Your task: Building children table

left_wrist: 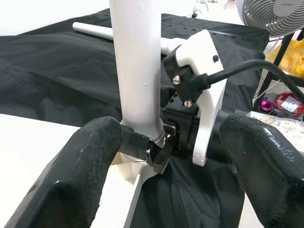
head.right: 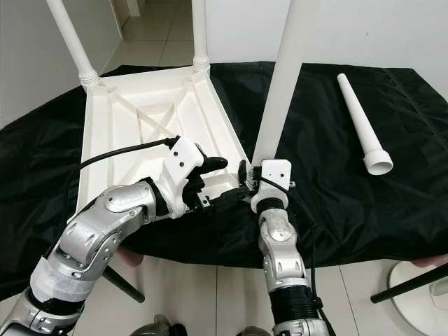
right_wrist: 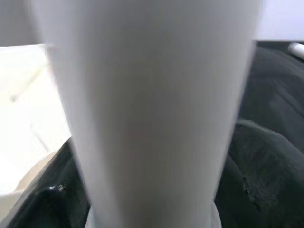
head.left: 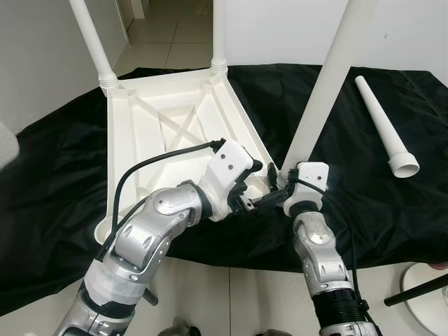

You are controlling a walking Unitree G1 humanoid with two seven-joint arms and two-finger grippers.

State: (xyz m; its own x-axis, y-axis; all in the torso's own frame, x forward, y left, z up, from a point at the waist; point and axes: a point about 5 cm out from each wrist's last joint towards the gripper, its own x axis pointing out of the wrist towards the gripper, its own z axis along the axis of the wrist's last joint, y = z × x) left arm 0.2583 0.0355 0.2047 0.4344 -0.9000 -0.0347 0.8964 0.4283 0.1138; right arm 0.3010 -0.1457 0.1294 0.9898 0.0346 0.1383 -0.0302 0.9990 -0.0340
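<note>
— While the white tabletop (head.left: pixel 168 119) lies upside down on the black cloth (head.left: pixel 350 189), where do you see its legs?

— Two legs already stand in the far corners: one at the upper left of the frame (head.left: pixel 91 42), one at top centre (head.left: pixel 218 35). A third leg (head.left: pixel 329 84) rises slanting from the near right corner of the tabletop, running out of the top of the frame. A fourth, loose leg (head.left: pixel 383 126) lies flat on the cloth at the upper right, well apart from the tabletop, its wide end toward the camera.

— And the right hand (head.left: pixel 278 183)?

— It sits at the very base of the third leg, where the leg meets the corner. In the left wrist view its black fingers (left_wrist: pixel 142 148) wrap round the foot of that leg, so it is closed on it. The right wrist view is mostly that leg, blurred and very close.

— What about the left hand (head.left: pixel 260 183)?

— It is just beside the right one, at the near edge of the tabletop in the centre of the frame. Its two fingers (left_wrist: pixel 83 180) are spread wide and grip nothing; the leg base and the right wrist sit between them in the wrist view.

— Anything else around?

— Pale floor tiles (head.left: pixel 231 301) at the bottom, a white wall (head.left: pixel 280 28) behind, and a fan (left_wrist: pixel 278 14) at the upper right of the left wrist view.
</note>
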